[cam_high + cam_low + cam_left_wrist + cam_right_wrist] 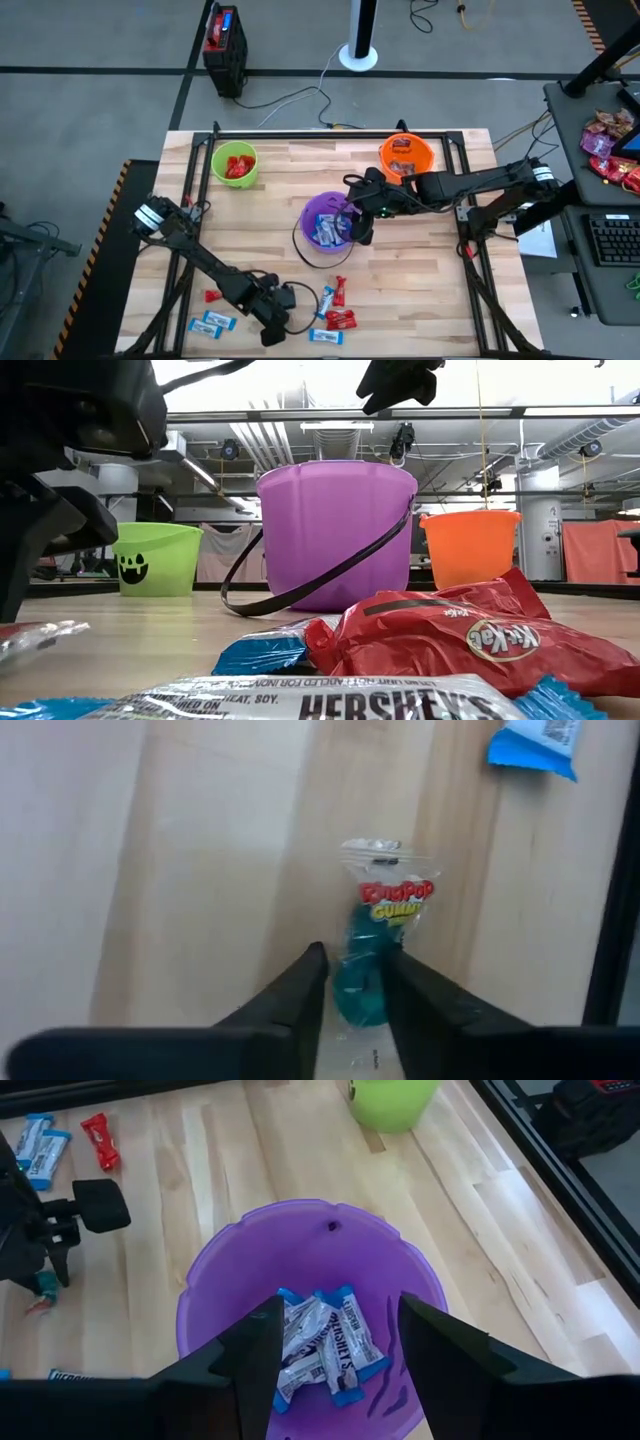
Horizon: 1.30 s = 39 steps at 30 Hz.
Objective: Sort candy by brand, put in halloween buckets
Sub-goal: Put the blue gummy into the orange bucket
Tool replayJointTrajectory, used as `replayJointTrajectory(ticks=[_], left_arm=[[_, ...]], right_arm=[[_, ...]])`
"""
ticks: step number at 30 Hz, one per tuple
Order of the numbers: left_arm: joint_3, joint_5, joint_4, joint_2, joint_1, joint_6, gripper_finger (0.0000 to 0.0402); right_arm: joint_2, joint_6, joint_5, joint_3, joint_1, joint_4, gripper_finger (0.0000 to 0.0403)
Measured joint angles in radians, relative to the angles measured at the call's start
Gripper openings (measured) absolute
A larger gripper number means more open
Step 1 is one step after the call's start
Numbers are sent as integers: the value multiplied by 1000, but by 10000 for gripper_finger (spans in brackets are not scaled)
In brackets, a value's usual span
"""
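Candy [338,305] strewn near table's [440,300] front edge: KitKat [470,635], Hershey's [330,703]. Left gripper [352,982] closing on a Ring Pop Gummy packet [380,935]. Right gripper [335,1330] part open, empty, above purple bucket [310,1270] holding Hershey's bars [325,1342].

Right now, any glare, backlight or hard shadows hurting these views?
Low view: bright ceiling lights backlight the scene, so the dark robot arm reads as a silhouette; the red foil candy wrapper shows some sheen. Left wrist view: the pale wooden tabletop looks washed bright. High view: even light, soft shadows only.
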Motion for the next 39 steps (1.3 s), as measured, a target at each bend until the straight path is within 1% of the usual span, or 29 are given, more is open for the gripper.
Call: replayJointTrajectory(ticks=[4, 6, 11, 14, 16, 19, 21, 23, 25, 27, 30, 33, 37, 39], left_arm=[[-3, -2, 2, -3, 0, 11, 23], [-5, -3, 15, -9, -2, 18, 7], [-13, -5, 5, -56, -4, 34, 3], [-11, -9, -13, -136, -4, 49, 1], [-11, -25, -49, -207, -3, 49, 0], [-11, -75, -107, -329, 15, 40, 0], [-9, -105, -141, -415, 45, 24, 0], [-8, -128, -175, -489, 86, 20, 0], [-8, -155, -183, -553, 138, 25, 0], [-8, -190, -179, -604, 195, 48, 0], [-8, -270, -154, -640, 255, 119, 0], [-3, -342, -124, -651, 284, 183, 0], [34, -424, -122, -631, 306, 230, 0], [56, -442, -124, -611, 312, 260, 0]], right_arm=[[0, 2, 0, 0, 0, 0, 189], [0, 2, 0, 0, 0, 0, 189], [0, 4, 0, 0, 0, -1, 189], [-12, 16, 0, 0, 0, -2, 189], [-29, 51, -5, 0, 2, -1, 189], [-46, 176, -74, 0, 2, 20, 189], [-48, 290, -160, 0, 3, 31, 189], [-39, 419, -240, 0, 5, 58, 189], [-22, 538, -298, 0, 7, 96, 189], [8, 603, -329, 0, 11, 172, 189], [45, 646, -340, 2, 11, 300, 189], [74, 672, -342, 15, 4, 402, 189], [115, 666, -337, 41, 0, 431, 189], [138, 649, -334, 59, -3, 429, 189]])
